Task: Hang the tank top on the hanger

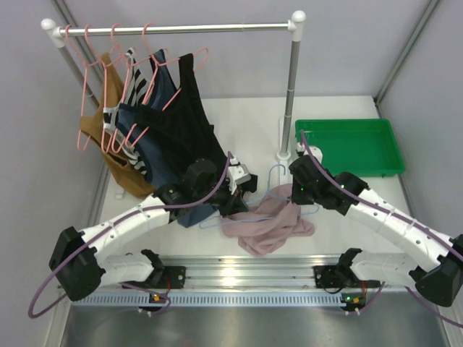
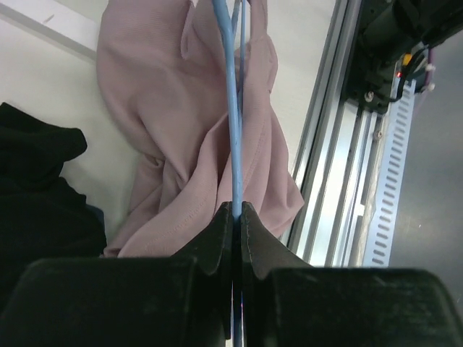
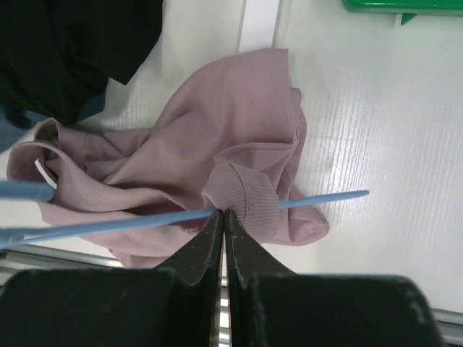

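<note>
Top external: tank top bunched on table, hanger across it, between left gripper and right gripper.

Left wrist: jaws clamped on hanger wire. Risk: the thin wire twists or slips.

Right wrist: jaws closed at a fabric fold on the wire; which one they pinch, cannot tell. Risk: the fabric slides off the hanger end.

The hanger lies across the tank top.

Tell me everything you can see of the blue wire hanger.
The hanger is thin light-blue wire, running across the crumpled pink tank top on the white table. The left tool is shut on one stretch of wire, the right tool at a fold of the top. The top is not hung on it yet.
</note>
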Motion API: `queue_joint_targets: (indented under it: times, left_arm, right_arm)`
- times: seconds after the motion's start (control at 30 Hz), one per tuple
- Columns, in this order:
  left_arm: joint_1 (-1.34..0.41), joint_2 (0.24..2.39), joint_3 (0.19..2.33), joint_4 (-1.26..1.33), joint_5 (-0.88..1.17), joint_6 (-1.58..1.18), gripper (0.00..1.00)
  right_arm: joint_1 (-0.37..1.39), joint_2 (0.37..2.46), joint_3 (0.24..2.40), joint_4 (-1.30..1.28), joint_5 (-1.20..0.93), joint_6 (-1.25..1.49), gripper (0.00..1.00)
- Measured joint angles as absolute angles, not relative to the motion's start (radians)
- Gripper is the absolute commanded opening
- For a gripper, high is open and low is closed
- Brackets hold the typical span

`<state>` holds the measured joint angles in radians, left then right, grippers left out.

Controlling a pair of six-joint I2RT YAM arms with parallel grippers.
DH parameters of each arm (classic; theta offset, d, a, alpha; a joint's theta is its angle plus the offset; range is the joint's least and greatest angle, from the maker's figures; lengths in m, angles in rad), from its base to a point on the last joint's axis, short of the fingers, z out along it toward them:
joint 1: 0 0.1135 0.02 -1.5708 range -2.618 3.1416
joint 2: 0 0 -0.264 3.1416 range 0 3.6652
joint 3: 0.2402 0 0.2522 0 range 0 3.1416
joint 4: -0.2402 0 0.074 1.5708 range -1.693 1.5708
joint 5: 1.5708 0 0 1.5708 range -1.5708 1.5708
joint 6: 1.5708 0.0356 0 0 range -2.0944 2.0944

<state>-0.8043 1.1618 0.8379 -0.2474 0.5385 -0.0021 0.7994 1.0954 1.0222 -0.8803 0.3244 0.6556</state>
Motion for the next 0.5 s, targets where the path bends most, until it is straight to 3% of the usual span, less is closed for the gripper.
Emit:
queue_joint_targets:
  times: [0.5]
  left_arm:
    - [-0.722,1.37,0.79,0.098,0.775,-0.112,0.0]
  right_arm:
    - [0.803,1.064,1.022,-0.883,0.344,0.654,0.0]
